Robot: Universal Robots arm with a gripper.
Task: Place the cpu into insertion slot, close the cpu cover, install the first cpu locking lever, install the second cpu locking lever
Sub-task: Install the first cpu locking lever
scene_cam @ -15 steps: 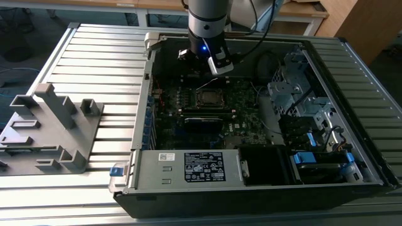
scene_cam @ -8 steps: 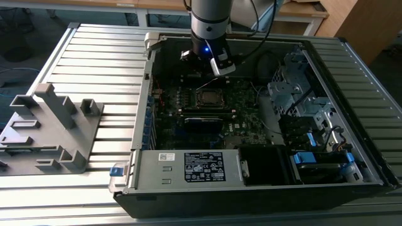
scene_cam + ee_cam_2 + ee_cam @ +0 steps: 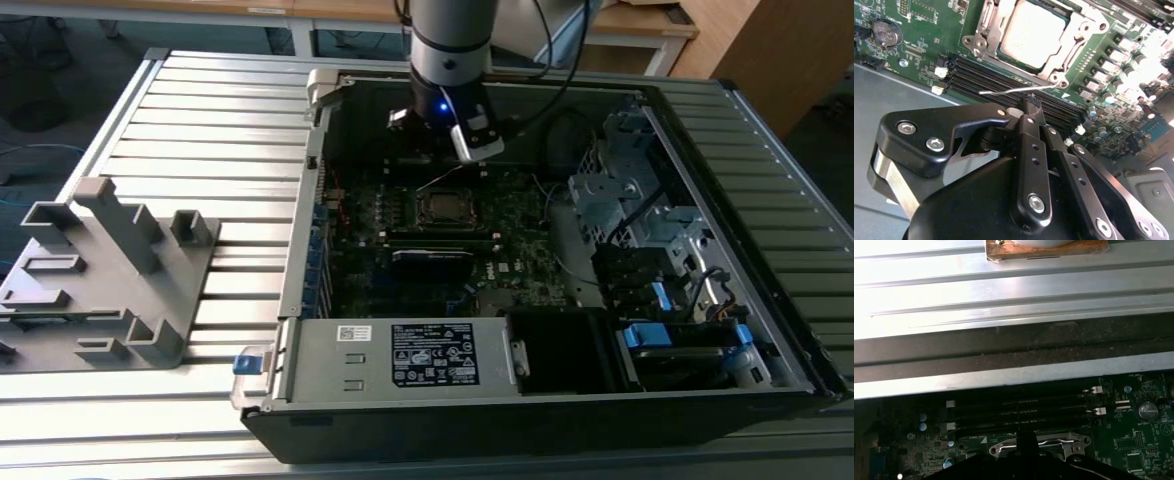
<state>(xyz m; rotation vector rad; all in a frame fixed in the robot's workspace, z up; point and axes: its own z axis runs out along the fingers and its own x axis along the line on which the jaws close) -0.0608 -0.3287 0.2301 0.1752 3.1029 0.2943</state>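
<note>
One springy lever (image 3: 1014, 91) (unlatched) lies just beside closed, empty jaws at cpu's (image 3: 445, 207) twelve o'clock, exterior view; it could slip.

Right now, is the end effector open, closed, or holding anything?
End effector: closed, with nothing visible between its fingertips. The tips are close beside the unlatched locking lever, not gripping it.

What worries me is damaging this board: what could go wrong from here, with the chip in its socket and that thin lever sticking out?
The thin locking lever stands free over the memory slots, the gripper close beside it; it might slip away or bend. A slip could also strike those slots or the small components beside the cpu cover.
</note>
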